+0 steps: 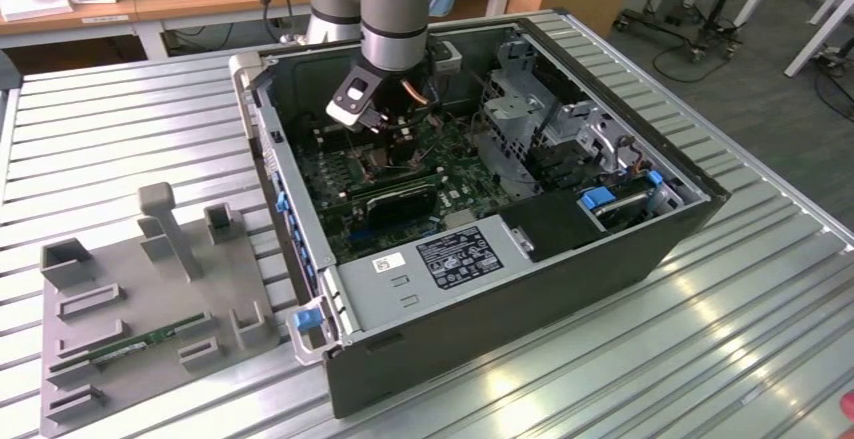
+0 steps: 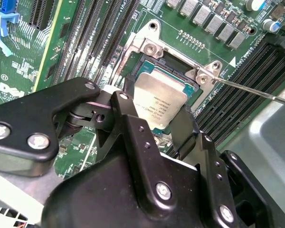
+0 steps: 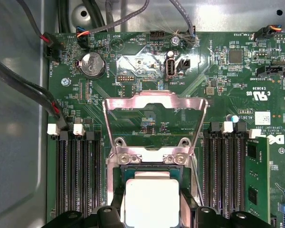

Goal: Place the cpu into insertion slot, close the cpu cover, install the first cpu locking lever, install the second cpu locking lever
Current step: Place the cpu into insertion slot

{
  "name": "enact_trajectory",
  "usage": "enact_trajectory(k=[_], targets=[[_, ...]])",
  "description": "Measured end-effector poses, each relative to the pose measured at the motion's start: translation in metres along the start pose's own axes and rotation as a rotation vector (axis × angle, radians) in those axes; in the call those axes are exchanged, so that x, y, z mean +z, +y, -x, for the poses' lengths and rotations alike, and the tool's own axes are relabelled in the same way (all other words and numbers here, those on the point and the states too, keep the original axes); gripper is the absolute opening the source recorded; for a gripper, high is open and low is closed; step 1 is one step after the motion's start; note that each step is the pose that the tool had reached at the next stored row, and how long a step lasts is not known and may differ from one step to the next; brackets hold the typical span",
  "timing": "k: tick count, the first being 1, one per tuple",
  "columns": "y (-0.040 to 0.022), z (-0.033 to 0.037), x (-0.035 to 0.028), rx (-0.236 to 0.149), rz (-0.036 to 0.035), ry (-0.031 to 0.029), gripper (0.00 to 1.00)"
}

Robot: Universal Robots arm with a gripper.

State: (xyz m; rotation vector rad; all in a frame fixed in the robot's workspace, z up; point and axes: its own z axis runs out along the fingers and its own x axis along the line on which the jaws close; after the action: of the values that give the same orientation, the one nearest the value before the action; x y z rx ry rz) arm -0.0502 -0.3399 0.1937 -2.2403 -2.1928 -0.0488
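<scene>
An open dark grey metal computer case (image 1: 561, 289) lies on the slatted metal table (image 1: 694, 359). On its green circuit board (image 3: 218, 76), the thin silver metal cpu cover (image 3: 133, 99) stands raised off the square black insertion slot (image 2: 173, 66). The black gripper (image 2: 154, 107) clamps the silvery square cpu (image 2: 159, 95) by opposite edges, over the slot's middle.

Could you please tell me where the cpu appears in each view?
Second wrist view: the cpu, mid-picture.
First wrist view: the cpu beside the raised cpu cover's hinge.
Exterior view: hidden beneath the gripper.
Shared landmark: black memory slots flanking the socket.
</scene>
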Motion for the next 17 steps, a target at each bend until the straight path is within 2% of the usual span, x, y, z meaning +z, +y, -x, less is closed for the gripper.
enact_trajectory(k=[17], targets=[[-0.0002,0.0002,0.0023,0.0,-0.0008,-0.0016,0.54]])
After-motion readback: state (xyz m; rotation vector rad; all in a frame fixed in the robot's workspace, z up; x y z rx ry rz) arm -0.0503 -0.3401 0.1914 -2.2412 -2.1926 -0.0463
